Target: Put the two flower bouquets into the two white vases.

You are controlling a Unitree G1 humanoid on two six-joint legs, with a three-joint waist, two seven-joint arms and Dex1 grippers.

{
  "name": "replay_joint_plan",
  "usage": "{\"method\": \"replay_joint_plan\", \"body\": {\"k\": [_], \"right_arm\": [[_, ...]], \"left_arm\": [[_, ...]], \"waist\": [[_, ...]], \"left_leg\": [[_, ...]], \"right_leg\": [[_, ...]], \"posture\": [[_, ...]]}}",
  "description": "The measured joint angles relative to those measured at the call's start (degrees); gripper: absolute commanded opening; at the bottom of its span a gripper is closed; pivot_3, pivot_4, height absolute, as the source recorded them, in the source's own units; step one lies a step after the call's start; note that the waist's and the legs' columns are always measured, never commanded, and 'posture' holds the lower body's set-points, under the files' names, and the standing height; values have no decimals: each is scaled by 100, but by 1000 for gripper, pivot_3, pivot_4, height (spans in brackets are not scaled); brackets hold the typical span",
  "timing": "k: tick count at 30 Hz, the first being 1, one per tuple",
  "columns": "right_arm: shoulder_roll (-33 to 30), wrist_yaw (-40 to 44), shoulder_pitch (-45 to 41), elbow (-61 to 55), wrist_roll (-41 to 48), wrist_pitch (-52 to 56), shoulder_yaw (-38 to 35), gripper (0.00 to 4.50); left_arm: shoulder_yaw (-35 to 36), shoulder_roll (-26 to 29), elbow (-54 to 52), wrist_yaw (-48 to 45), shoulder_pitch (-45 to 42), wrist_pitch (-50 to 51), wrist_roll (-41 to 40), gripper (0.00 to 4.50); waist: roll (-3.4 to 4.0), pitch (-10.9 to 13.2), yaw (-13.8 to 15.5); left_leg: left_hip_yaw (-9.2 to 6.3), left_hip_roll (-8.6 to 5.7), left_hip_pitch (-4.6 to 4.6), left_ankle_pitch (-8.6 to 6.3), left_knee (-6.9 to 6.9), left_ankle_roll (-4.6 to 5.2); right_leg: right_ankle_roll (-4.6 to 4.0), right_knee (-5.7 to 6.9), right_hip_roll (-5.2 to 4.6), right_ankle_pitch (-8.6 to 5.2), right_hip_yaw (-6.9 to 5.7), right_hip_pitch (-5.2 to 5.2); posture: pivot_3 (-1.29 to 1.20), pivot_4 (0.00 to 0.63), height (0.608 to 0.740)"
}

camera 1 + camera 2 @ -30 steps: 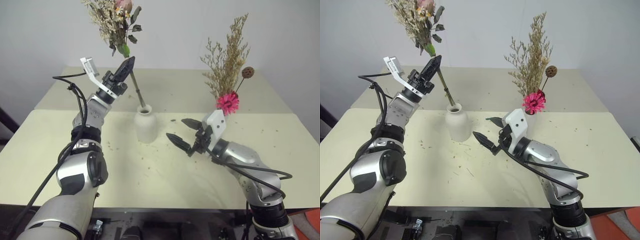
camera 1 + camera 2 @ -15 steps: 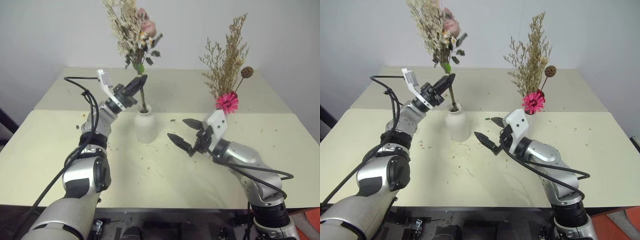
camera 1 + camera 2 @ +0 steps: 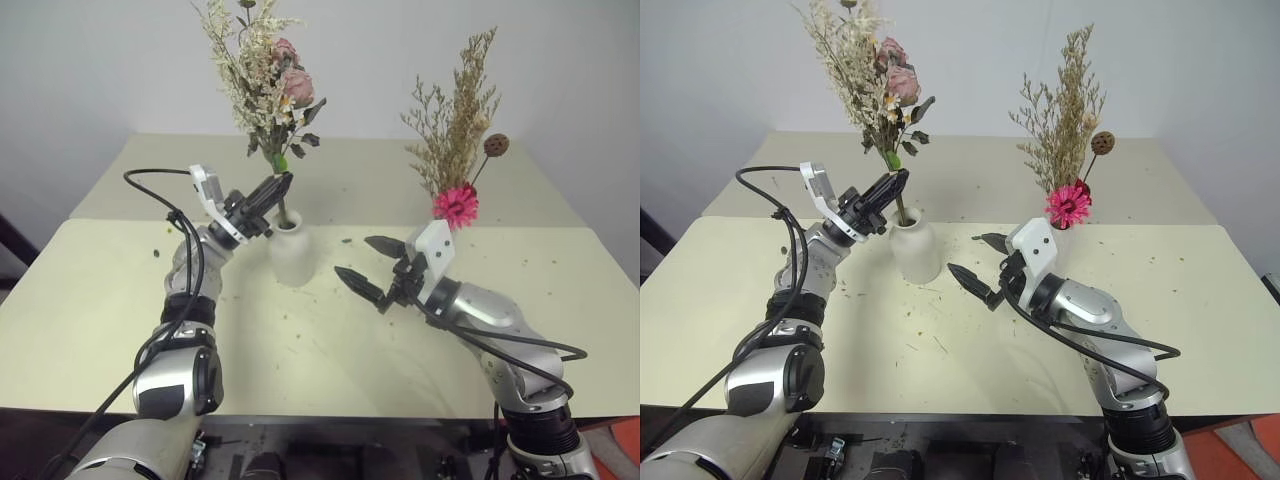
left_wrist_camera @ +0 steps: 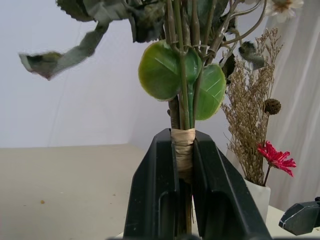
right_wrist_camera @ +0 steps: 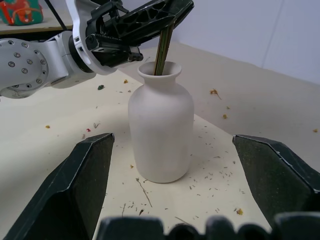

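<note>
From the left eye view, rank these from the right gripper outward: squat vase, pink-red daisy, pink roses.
1. Squat vase, just off the right gripper, toward the robot's left.
2. Pink-red daisy, behind it, on the right.
3. Pink roses, high above the squat vase.

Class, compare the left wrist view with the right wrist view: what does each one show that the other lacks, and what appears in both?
Left wrist view alone: round green leaves, the taped stem bundle clamped between the left gripper's fingers, and the dried-grass bouquet with its red daisy.

Right wrist view alone: the whole squat white vase, crumbs on the table, and the right gripper's wide-open fingers.

Both: the rose bouquet's stems and the left gripper holding them.
</note>
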Motion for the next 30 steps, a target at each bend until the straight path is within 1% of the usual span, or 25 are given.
{"method": "replay_joint_plan", "body": {"k": [3,10,11,12,14,17,23,26,30], "right_arm": [[1,39,-1,92,-19,-3,13,4500],[9,67,-1,194,-86,-16,21,4500],[11,67,-1,194,-101,-16,22,4500],[11,67,-1,194,-114,-17,21,4500],[15,64,0,194,-128,-19,23,4500],[21,54,4,192,-145,-21,27,4500],[48,45,37,193,-221,-31,45,4500],[66,49,36,216,-234,-51,48,4500],[73,55,30,288,-249,-69,50,4500]], "left_arm": [[-88,2,-84,-23,23,-3,9,1966],[-298,72,-211,-152,181,30,108,4302],[-339,141,-230,-154,181,103,126,4493],[-385,208,-234,-156,183,118,160,4493],[-706,454,-330,-125,241,131,487,4493],[-995,713,-556,-44,398,271,815,4493],[-1034,1230,-1565,-169,491,871,777,4493],[-1106,1496,-1924,-105,606,938,849,4493],[-1027,1749,-2285,-56,853,1258,726,4493]], "waist": [[0,0,1],[0,0,-9],[0,0,-13],[0,0,-16],[1,0,-15],[1,0,-9],[2,0,-9],[3,-1,-14],[3,-1,-11]], "left_leg": [[0,0,2,0,0,0],[0,1,3,0,0,0],[0,0,3,0,0,0],[0,1,4,0,0,0],[0,1,5,0,0,0],[0,1,4,0,0,0],[0,2,4,0,0,0],[0,3,9,0,0,0],[0,4,6,0,0,0]], "right_leg": [[0,2,0,0,0,1],[0,2,1,0,0,1],[0,2,1,0,0,1],[0,2,1,0,0,0],[0,3,2,0,0,1],[0,3,1,0,0,0],[0,3,1,0,0,0],[0,7,2,0,1,1],[0,7,2,-1,0,0]], "posture": [[0,150,740],[0,150,740],[0,150,740],[0,150,740],[0,150,740],[0,150,740],[0,150,740],[0,150,740],[0,150,740]]}}
